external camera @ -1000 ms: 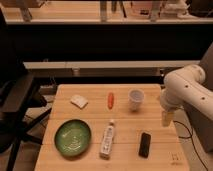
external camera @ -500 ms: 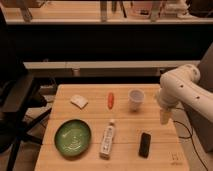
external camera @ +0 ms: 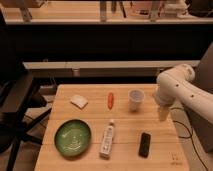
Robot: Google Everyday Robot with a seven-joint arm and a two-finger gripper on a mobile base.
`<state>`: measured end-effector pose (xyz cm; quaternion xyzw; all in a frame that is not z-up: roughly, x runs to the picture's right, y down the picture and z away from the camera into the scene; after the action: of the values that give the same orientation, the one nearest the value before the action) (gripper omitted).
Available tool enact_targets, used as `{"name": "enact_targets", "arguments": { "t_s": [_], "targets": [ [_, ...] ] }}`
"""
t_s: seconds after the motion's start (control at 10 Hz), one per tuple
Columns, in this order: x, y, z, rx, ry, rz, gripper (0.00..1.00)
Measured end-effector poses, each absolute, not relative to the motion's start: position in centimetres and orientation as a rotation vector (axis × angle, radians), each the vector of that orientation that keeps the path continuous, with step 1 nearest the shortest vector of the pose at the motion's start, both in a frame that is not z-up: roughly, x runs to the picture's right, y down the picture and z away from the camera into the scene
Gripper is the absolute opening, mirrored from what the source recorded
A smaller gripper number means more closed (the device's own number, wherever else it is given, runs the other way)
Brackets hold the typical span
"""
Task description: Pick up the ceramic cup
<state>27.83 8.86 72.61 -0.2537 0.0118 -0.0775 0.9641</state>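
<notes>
The ceramic cup (external camera: 136, 99), small, white and upright, stands on the wooden table (external camera: 127, 125) right of centre near the far edge. My gripper (external camera: 162, 114) hangs down from the white arm (external camera: 172, 85) just to the right of the cup, near the table's right edge. It is a short gap away from the cup and touches nothing. It is open and holds nothing.
An orange carrot (external camera: 110, 99) lies left of the cup, and a white pad (external camera: 79, 101) further left. At the front are a green bowl (external camera: 73, 137), a lying white bottle (external camera: 107, 139) and a black bar (external camera: 145, 144). A dark chair (external camera: 15, 110) stands to the left of the table.
The arm has shifted a little over the table's right edge, its gripper staying just right of the cup. Nothing on the table has moved.
</notes>
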Motion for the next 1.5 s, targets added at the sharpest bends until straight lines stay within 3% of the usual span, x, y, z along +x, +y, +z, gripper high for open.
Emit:
{"name": "enact_targets", "arguments": {
  "t_s": [1.5],
  "targets": [
    [26.4,9.0,78.7,-0.481,-0.067,-0.349,0.80]
  ]
}}
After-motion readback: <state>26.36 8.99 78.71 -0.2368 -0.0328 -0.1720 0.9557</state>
